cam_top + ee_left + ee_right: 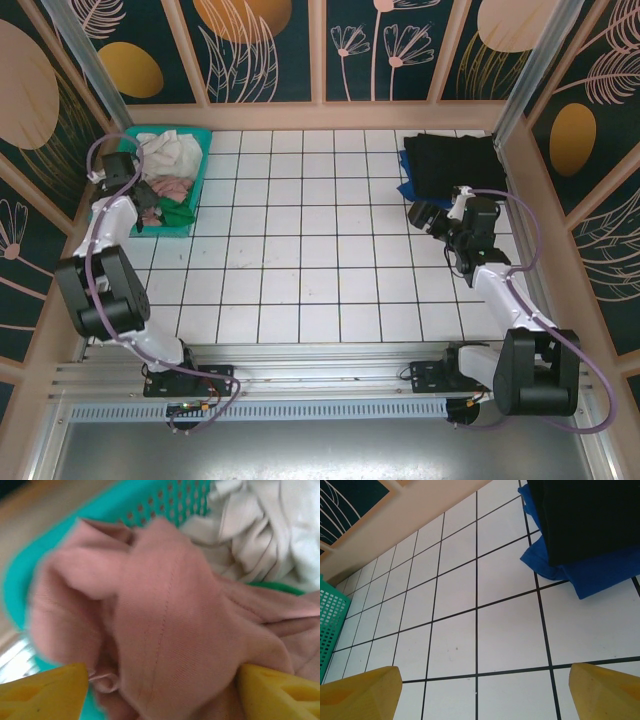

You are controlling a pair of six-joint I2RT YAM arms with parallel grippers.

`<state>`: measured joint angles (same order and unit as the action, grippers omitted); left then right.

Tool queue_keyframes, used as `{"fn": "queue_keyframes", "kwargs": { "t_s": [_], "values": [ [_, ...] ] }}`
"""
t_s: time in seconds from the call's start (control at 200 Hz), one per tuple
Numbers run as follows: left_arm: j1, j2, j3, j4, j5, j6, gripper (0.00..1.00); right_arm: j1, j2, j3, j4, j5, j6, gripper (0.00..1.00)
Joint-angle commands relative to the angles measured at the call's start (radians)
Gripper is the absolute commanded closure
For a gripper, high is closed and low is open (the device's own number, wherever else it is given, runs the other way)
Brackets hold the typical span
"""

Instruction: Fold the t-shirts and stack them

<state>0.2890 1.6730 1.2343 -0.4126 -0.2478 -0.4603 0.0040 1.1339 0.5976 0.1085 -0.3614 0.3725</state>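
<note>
- Surveying from the top external view: white-tiled counter (300, 250), walled on three sides by dark floral panels.
- Teal basket (203, 150) at 10 o'clock on the counter, holding a white t-shirt (170, 150) at its far end, a pink t-shirt (172, 187) mid-basket and a green t-shirt (180, 211) at its near end, all crumpled.
- Left tool (150, 203) down inside the basket, on the pink cloth.
- Black t-shirt (455, 160) folded flat at 2 o'clock, lying on a blue t-shirt (406, 186) whose edge shows at the stack's 8 o'clock corner.
- Right tool (427, 215) just beside the stack's near edge, above bare tiles.
- Left wrist view: left tool (163, 672) with its yellow fingers spread wide, pink t-shirt (165, 620) bulging between them, not pinched; white t-shirt (270, 525) at 2 o'clock, a green sliver (280, 587) beneath it, basket (165, 500) lattice at 12 o'clock.
- Right wrist view: right tool (485, 680) wide open and holding nothing, bare tiles between its fingers; black t-shirt (590, 515) over blue t-shirt (590, 575) at 1 o'clock; basket (330, 625) corner at 9 o'clock.
</note>
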Motion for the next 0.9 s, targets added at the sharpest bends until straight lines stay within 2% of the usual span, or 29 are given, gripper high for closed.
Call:
{"fn": "queue_keyframes", "kwargs": {
  "t_s": [0.0, 0.085, 0.21, 0.335, 0.37, 0.525, 0.626, 0.726, 0.826, 0.896],
  "values": [
    [-0.005, 0.035, 0.062, 0.026, 0.082, -0.023, 0.39, 0.010, -0.029, -0.025, 0.018, -0.007, -0.022, 0.13],
    [-0.005, 0.060, 0.080, 0.028, 0.093, -0.024, 0.64, 0.011, -0.029, -0.026, 0.018, -0.007, -0.022, 0.13],
    [-0.005, 0.047, 0.123, -0.002, 0.075, -0.014, 0.86, 0.010, -0.026, -0.030, 0.031, -0.011, -0.019, 0.13],
    [-0.004, -0.011, 0.178, -0.039, 0.069, -0.003, 0.95, 0.011, -0.024, -0.033, 0.038, -0.015, -0.017, 0.13],
    [-0.004, -0.026, 0.193, -0.048, 0.068, -0.002, 1.00, 0.012, -0.025, -0.035, 0.039, -0.015, -0.017, 0.13],
    [-0.011, -0.069, 0.275, -0.085, 0.132, 0.008, 1.00, 0.012, -0.027, -0.038, 0.040, -0.008, -0.018, 0.13],
    [-0.076, -0.089, 0.398, -0.123, 0.142, 0.037, 1.00, 0.012, -0.027, -0.030, 0.045, -0.024, -0.013, 0.13],
    [-0.180, -0.084, 0.614, -0.178, 0.191, 0.061, 1.00, 0.012, -0.034, -0.023, 0.061, -0.057, 0.005, 0.13],
    [-0.295, -0.044, 0.901, -0.205, 0.249, 0.092, 1.00, 0.017, -0.041, -0.005, 0.082, -0.101, 0.025, 0.13],
    [-0.346, 0.003, 1.085, -0.165, 0.342, 0.084, 1.00, 0.025, -0.048, 0.011, 0.099, -0.123, 0.037, 0.13]
  ]
}}
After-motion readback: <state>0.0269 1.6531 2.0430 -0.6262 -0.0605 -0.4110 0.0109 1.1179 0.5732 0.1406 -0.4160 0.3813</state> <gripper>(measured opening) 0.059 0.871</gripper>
